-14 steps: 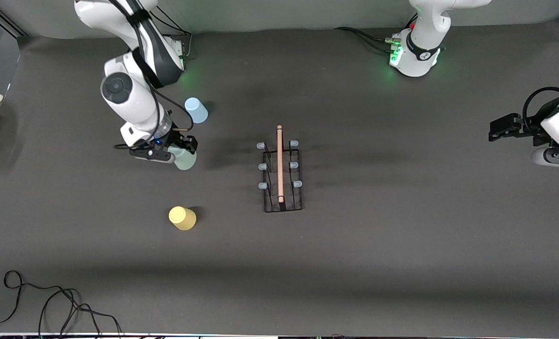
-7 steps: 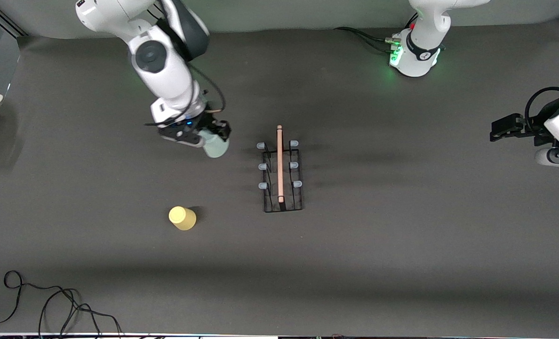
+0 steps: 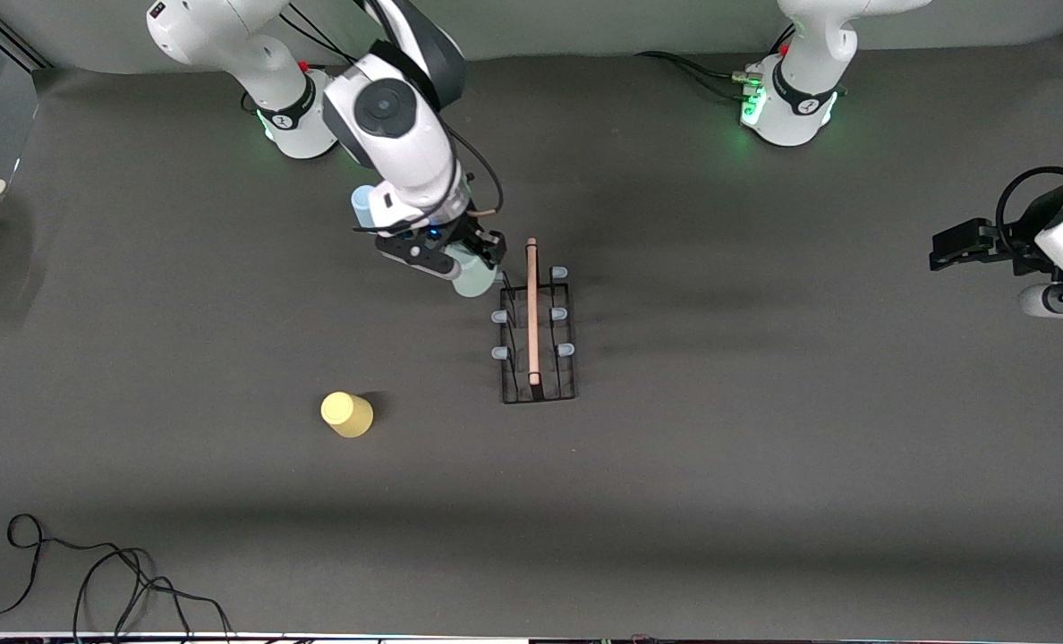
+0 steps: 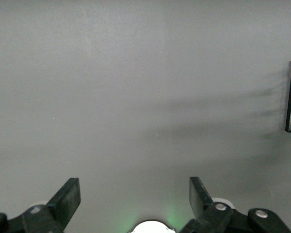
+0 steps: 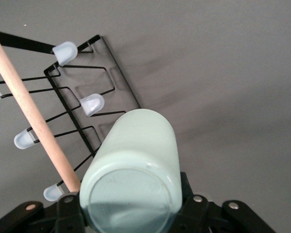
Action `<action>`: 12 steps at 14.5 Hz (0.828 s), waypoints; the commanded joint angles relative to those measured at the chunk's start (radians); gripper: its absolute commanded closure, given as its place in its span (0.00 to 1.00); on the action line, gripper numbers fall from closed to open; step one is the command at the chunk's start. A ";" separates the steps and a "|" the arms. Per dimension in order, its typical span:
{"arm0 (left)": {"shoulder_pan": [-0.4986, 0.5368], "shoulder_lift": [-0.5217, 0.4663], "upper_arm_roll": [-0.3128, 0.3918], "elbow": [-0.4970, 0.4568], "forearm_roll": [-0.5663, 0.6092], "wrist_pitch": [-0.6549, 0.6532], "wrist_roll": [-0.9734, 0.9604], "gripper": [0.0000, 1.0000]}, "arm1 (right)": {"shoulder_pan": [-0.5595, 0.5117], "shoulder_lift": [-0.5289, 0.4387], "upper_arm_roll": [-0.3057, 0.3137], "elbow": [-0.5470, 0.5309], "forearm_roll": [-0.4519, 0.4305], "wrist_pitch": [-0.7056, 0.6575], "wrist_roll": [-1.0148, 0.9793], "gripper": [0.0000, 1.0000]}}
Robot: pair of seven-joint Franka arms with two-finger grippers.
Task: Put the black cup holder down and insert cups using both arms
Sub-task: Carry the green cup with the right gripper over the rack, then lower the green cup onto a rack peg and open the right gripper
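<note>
So the black cup holder (image 3: 538, 333) is already standing mid-table, handle rod running along its top, which means we're into the cup-inserting step now. The right gripper (image 3: 460, 261) is clamped on the grey-green cup (image 3: 475, 280), holding it in the air right by the rack's end nearest the arm bases, on the side toward the right arm's end of the table. From the right wrist view the cup's flat bottom (image 5: 127, 203) faces the camera and its body points down at the pegs (image 5: 90, 104), so it looks lined up, not seated yet. I'd say the next move calls for easing the mouth over one pale peg tip without bumping the wooden handle (image 5: 34, 114), which sits very close beside the cup. The yellow cup (image 3: 345, 414) stands on the mat nearer the front camera, well apart from the rack, and the blue cup (image 3: 362, 207) peeks out from under the right arm. The left gripper (image 4: 135, 198) waits at the left arm's end of the table, fingers spread wide with nothing in them
</note>
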 commanded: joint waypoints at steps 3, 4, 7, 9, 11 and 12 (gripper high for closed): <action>0.011 -0.008 -0.002 -0.010 0.009 0.005 -0.012 0.00 | 0.032 0.083 -0.008 0.077 0.000 -0.007 0.055 1.00; 0.010 -0.008 -0.002 -0.010 0.019 0.011 -0.012 0.00 | 0.044 0.089 -0.009 0.077 -0.001 -0.007 0.055 1.00; 0.007 -0.002 -0.002 -0.013 0.020 0.022 -0.017 0.00 | 0.049 0.117 -0.009 0.077 -0.001 0.006 0.057 0.51; 0.007 0.003 -0.002 -0.008 0.018 0.022 -0.017 0.00 | 0.049 0.126 -0.009 0.077 -0.003 0.014 0.078 0.00; -0.001 0.003 -0.002 -0.008 0.023 0.025 -0.017 0.00 | 0.049 0.126 -0.009 0.078 -0.004 0.014 0.077 0.00; -0.001 0.004 -0.002 -0.010 0.023 0.034 -0.018 0.00 | 0.048 0.123 -0.011 0.081 -0.004 0.014 0.077 0.00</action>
